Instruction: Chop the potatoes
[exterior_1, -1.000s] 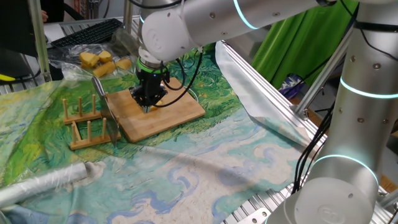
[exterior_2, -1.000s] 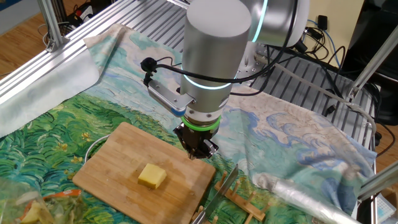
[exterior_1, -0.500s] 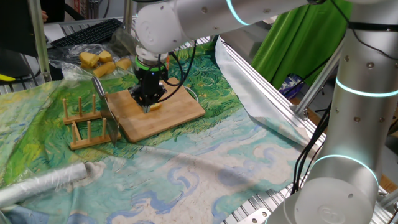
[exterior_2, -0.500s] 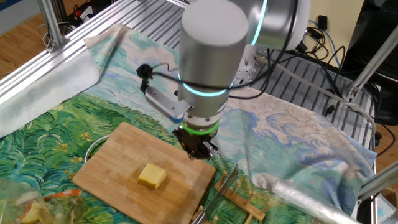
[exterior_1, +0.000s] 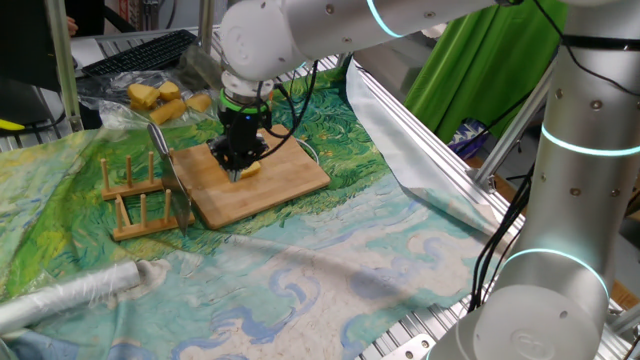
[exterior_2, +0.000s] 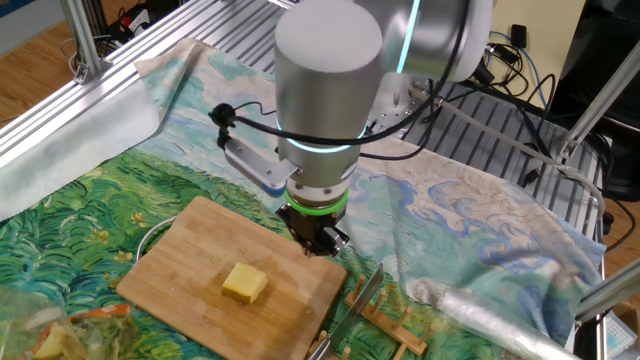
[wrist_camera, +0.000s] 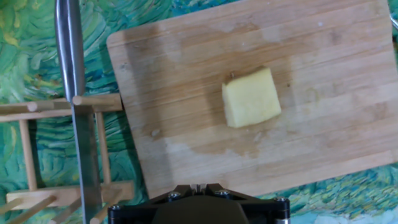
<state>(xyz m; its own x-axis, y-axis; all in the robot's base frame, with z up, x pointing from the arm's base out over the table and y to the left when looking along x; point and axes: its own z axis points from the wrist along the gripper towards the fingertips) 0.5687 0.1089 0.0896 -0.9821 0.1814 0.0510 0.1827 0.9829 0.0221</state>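
One blocky pale-yellow potato chunk (wrist_camera: 250, 98) lies near the middle of the bamboo cutting board (wrist_camera: 186, 56). It also shows in the other fixed view as the potato (exterior_2: 245, 283), and it peeks out beside the fingers as the potato (exterior_1: 251, 170). My gripper (exterior_2: 318, 241) hangs just above the board's edge on the rack side, apart from the chunk. Its jaws are shut with nothing between them, seen at the bottom of the hand view as the gripper (wrist_camera: 198, 186). A knife (wrist_camera: 79, 143) stands in the wooden rack (wrist_camera: 37, 109) next to the board.
More potato pieces (exterior_1: 163, 98) lie in a plastic bag behind the board. A foil-wrapped roll (exterior_2: 490, 315) lies beyond the rack (exterior_1: 140, 200). The painted cloth (exterior_1: 330, 260) covers the table. Aluminium rails (exterior_1: 430, 150) run along the side.
The arm's wrist body has swung a little to one side over the board. The shut gripper has stayed almost in place, and the potato chunk has not moved.
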